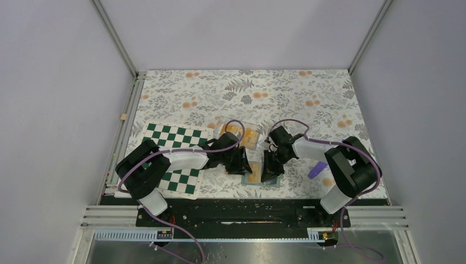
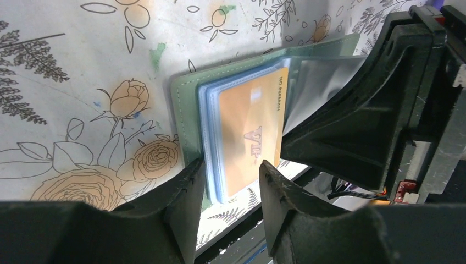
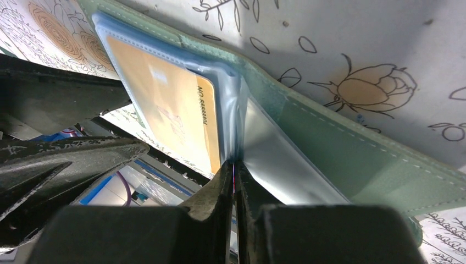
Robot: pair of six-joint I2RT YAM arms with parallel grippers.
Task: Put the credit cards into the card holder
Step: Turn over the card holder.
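Observation:
The green card holder (image 1: 258, 179) lies open near the table's front edge, its clear sleeves fanned out. It also shows in the left wrist view (image 2: 184, 104) and the right wrist view (image 3: 335, 132). One orange-yellow credit card (image 2: 250, 129) sits in the top sleeve; the right wrist view shows it too (image 3: 165, 104). My right gripper (image 3: 234, 168) is shut on a clear sleeve page (image 3: 280, 159) and holds it lifted. My left gripper (image 2: 231, 168) is open, its fingers either side of the card's near end. More credit cards lie in a clear tray (image 1: 242, 135).
A green-and-white chequered board (image 1: 176, 157) lies at the left under my left arm. A small purple object (image 1: 317, 169) lies by my right arm. The table's front edge and black rail run just below the holder.

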